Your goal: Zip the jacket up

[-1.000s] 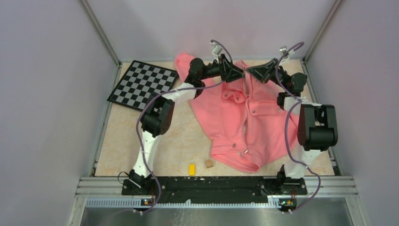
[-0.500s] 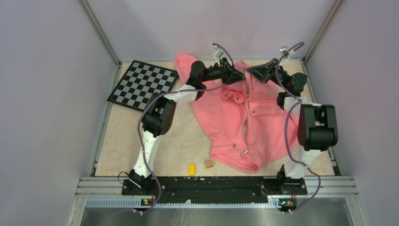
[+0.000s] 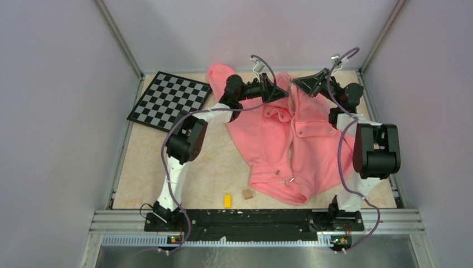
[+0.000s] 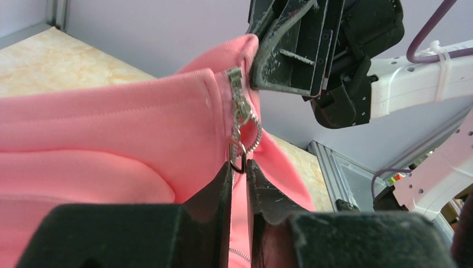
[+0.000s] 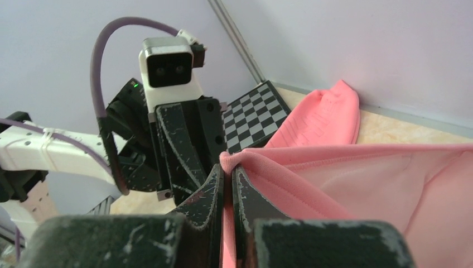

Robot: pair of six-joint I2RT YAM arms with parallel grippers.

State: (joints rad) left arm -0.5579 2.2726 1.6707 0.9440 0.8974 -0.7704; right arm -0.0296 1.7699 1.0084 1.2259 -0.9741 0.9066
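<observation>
Left gripper (image 4: 239,167) nips the zipper pull (image 4: 238,152) at the lifted far edge of the jacket (image 3: 301,145), sprawled right of centre, while the right gripper (image 5: 227,173) pinches the fabric; that thin tip hold may slip once pulled.

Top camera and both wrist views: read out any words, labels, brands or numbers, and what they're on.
None can be read.
The jacket and the checkerboard carry no lettering.
The small orange marks at the near edge are too small to read.
</observation>
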